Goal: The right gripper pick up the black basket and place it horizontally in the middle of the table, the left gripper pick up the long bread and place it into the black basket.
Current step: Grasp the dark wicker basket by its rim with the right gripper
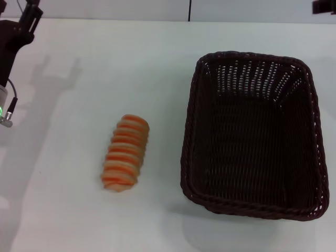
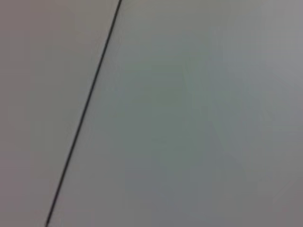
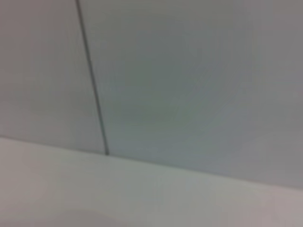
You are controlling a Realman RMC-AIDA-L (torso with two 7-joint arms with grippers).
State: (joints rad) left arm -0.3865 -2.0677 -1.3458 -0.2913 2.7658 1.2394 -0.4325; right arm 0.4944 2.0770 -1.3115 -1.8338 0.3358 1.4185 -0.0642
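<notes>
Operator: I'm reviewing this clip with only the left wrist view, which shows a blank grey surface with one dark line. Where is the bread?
Observer: The long bread lies on the table, to the robot's left of the empty black basket, not touching it.
Operator: Is the left gripper near it?
Observer: No. The left gripper is over the table's far left corner, away from the bread; the right gripper is just visible at the far right.

All around the long bread (image 1: 125, 153) the table (image 1: 68, 210) is bare; the black basket (image 1: 252, 136) stands off its right side.
</notes>
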